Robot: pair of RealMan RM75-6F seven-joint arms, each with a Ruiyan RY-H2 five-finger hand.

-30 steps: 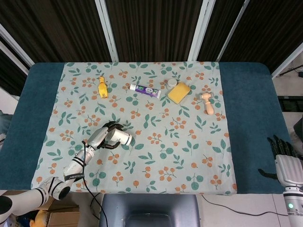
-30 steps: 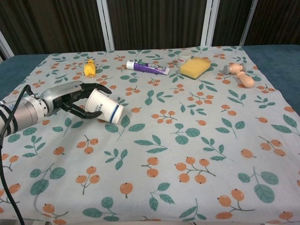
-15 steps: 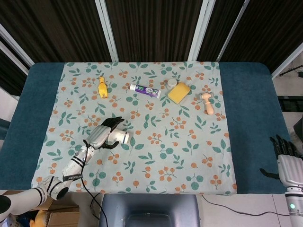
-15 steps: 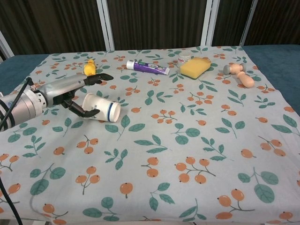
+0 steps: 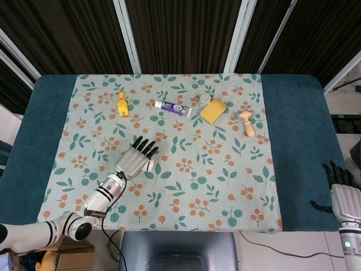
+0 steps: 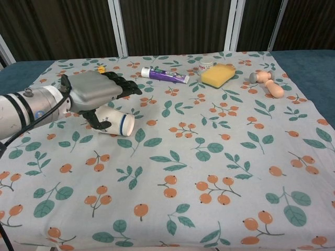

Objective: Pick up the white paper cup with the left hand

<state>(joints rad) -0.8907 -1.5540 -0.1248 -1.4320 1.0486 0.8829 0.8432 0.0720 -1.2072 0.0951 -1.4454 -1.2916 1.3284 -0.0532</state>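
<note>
While the head view shows only the back of the left robot hand [image 5: 135,160] with its fingers [image 5: 148,148] stretched flat and apart, the chest view reveals what lies beneath it: the white paper cup [image 6: 116,122], on its side on the floral cloth [image 6: 209,172], its base pointing away from the arm. In that view the left robot hand [image 6: 99,90] hovers palm-down over the cup, fingers extended, the thumb [image 6: 99,122] hanging beside the cup's rim; it holds nothing. From above, just a sliver of the cup [image 5: 150,164] peeks out at the hand's edge. A second earlier the fingers were wrapped around the cup, which was tilted up; now they have let go and it rests on the cloth. Beyond the cup lie a yellow toy [image 5: 122,104], a toothpaste tube [image 5: 172,107] and a yellow sponge [image 5: 213,110]. The right robot hand [image 5: 341,191], seen only from the head camera, stays off the bench's [image 5: 299,141] near corner, fingers spread, empty.
</note>
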